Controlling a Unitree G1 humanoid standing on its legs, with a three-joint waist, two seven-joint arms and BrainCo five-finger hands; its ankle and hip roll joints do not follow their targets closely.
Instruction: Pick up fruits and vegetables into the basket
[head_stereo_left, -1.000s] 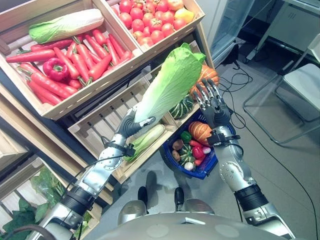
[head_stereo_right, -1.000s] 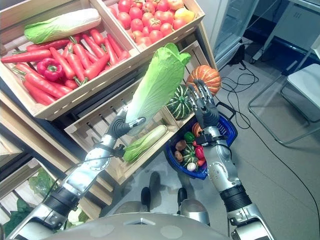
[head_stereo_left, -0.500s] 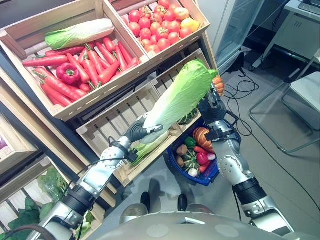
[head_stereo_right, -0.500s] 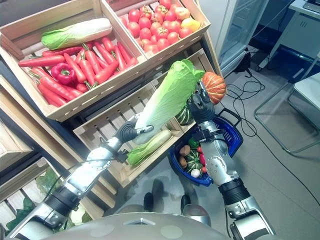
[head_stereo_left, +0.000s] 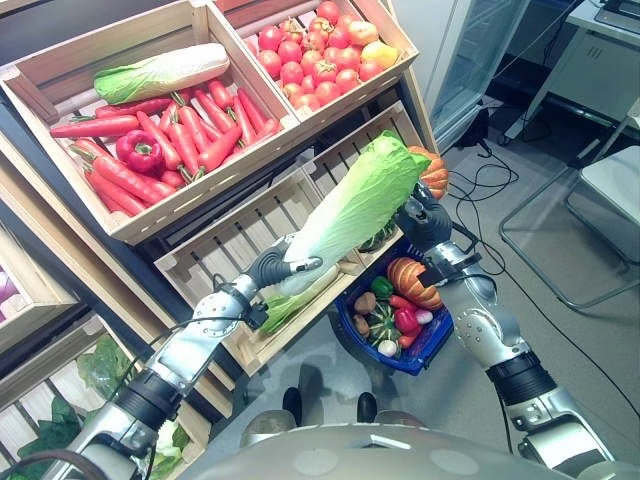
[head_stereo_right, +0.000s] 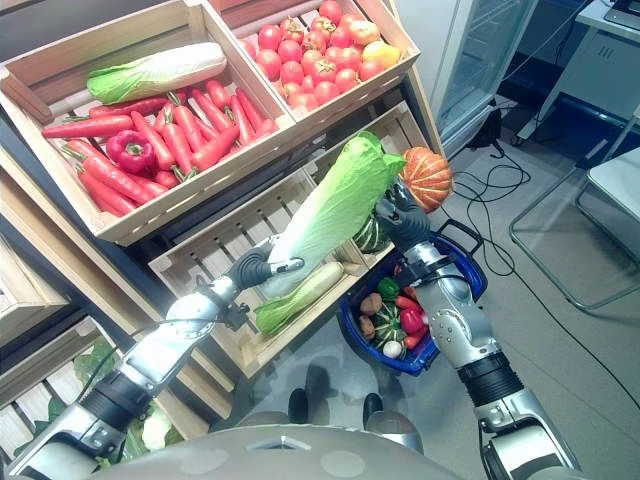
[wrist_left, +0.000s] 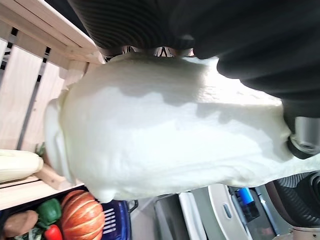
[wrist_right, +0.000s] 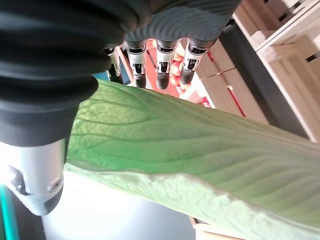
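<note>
A long napa cabbage (head_stereo_left: 350, 215) with a white base and green leafy top slants in the air in front of the lower crate. My left hand (head_stereo_left: 275, 268) is shut on its white base (wrist_left: 165, 145). My right hand (head_stereo_right: 403, 218) is on the leafy top, with its fingers (wrist_right: 160, 65) still open. Just below the right forearm hangs the blue basket (head_stereo_left: 412, 352). It holds a small pumpkin (head_stereo_left: 412, 283), a green pepper, a red pepper and other vegetables.
The top crates (head_stereo_left: 130, 225) hold carrots (head_stereo_left: 190, 135), a red pepper, a second cabbage (head_stereo_left: 160, 72) and tomatoes (head_stereo_left: 310, 55). The lower slatted crate (head_stereo_left: 215, 250) holds a third cabbage (head_stereo_right: 300, 292), a green squash and an orange pumpkin (head_stereo_right: 428, 178). A chair (head_stereo_left: 610, 180) stands at the right.
My right hand, open beside the cabbage a second ago, has come onto its leafy top with its fingers still open. The cabbage has dipped slightly. The camera has shifted too.
</note>
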